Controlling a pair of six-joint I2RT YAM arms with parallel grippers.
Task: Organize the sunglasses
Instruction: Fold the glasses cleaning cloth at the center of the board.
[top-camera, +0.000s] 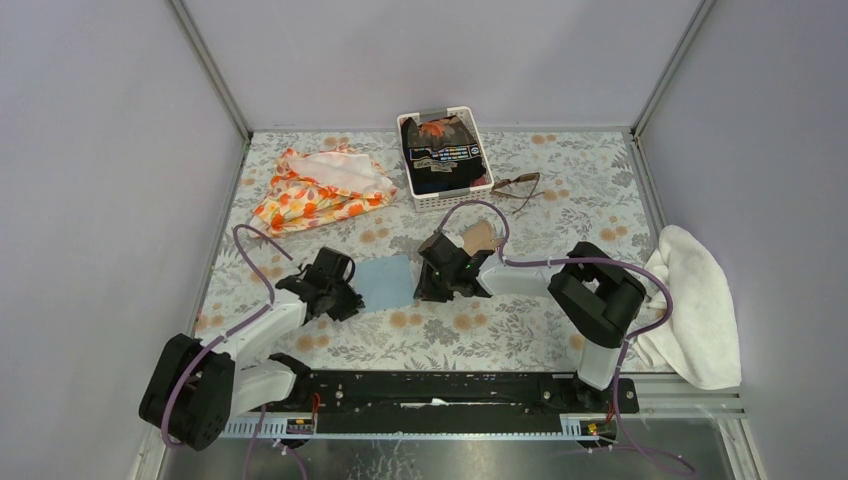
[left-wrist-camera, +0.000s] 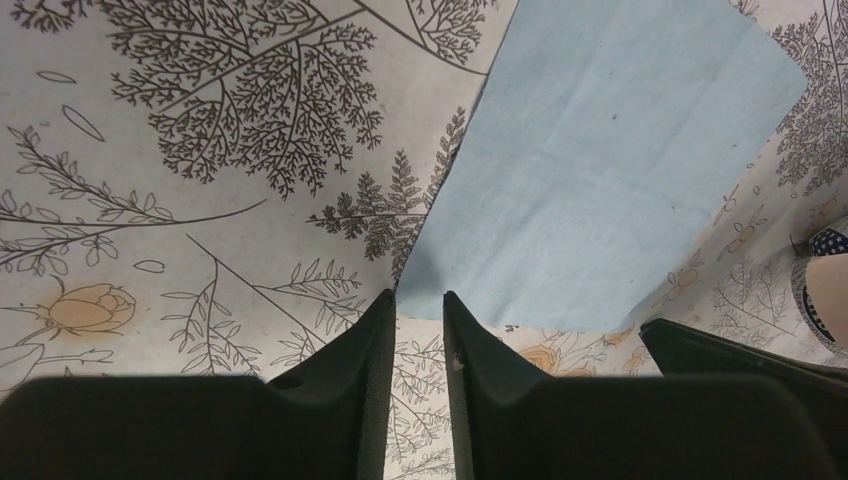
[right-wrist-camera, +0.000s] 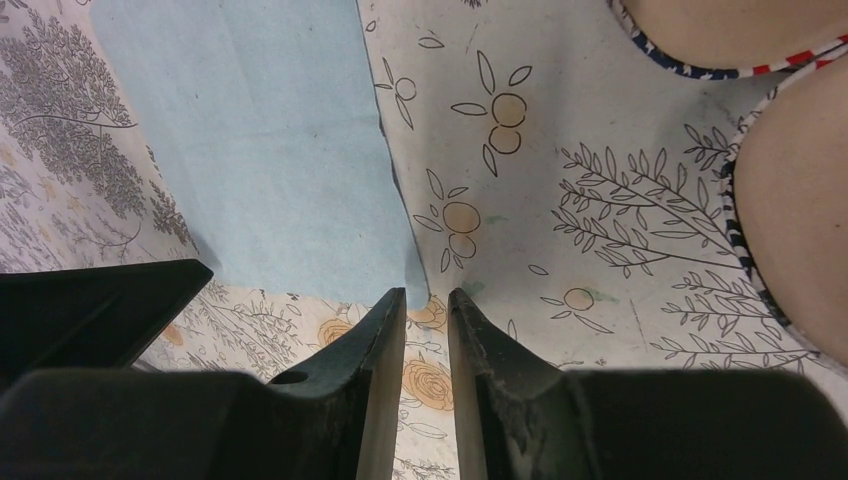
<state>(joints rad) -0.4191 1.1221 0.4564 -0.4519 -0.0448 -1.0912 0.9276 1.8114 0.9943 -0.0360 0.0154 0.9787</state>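
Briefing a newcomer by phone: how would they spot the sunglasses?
Find the white basket at the far edge of the floral tablecloth. Just right of it lie the sunglasses. Nothing else nearby is a thin brown frame with tinted lenses.

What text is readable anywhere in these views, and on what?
No text is legible in any view.
On the dark item in the basket: a coloured printed band, too small to read.
On the tan case: star-and-stripe trim only, no letters showing.
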